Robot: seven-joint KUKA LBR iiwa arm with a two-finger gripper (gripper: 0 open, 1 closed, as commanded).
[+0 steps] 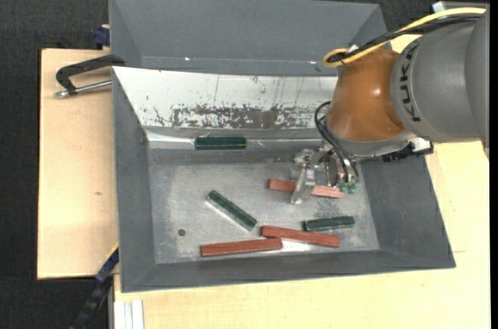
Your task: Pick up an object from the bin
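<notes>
In the right middle of the bin (131,187), the claw (315,178) is low over a short red bar (278,184) on the floor. I cannot tell how far open it is. A green bar (329,224) lies nearby.

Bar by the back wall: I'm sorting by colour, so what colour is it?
Dark green; the bar shows best in the camera view.
</notes>
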